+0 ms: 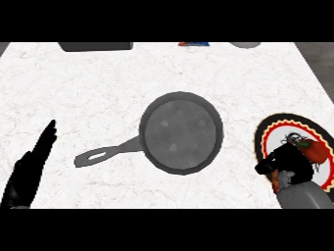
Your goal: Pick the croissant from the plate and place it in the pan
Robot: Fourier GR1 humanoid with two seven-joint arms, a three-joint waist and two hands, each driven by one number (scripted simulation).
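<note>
A grey pan (181, 132) lies in the middle of the white counter, its handle (104, 154) pointing to the lower left; nothing is in it. At the right stands a plate (271, 128) with a black, red and yellow rim. On it lies a reddish-orange item (316, 151). My right hand (286, 163) is over the plate with its fingers curled round the croissant, which shows at the hand's lower left. My left hand (26, 172) rests open at the lower left, fingers straight, well away from the pan.
Along the counter's far edge sit a dark grey box-like object (96, 46), a small blue and red item (193, 43) and a pale round object (245, 44). Dark floor shows past the counter's left and right sides.
</note>
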